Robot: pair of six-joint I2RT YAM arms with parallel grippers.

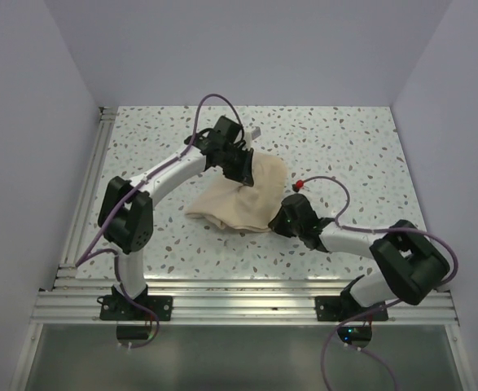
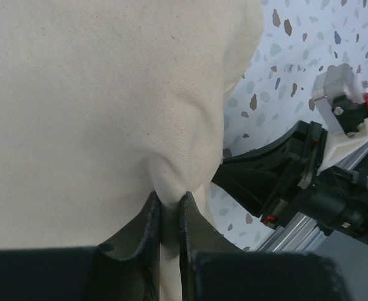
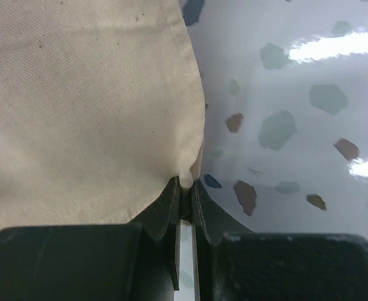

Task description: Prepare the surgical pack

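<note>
Left arm: reaches forward over the table [image 1: 353, 147], elbow bent; left gripper [image 2: 169, 202] angled down at the bundle's far side.
Left fingers: pinched on a fold of the tan cloth bundle [image 1: 239, 204].
Right arm: low, stretched leftward; right gripper [image 3: 187, 183] at the bundle's near-right edge.
Right fingers: clamped on the cloth's edge.
Bundle position: mid-table, between both grippers.
Count: two arms, one bundle.

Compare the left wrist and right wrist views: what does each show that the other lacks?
Left wrist only: the right arm, black with a red part, beside the cloth, which puckers into the left gripper. Right wrist only: the cloth's rounded edge at the right gripper, and glare on the table. Both: tan cloth pinched between shut fingers, speckled table behind.
</note>
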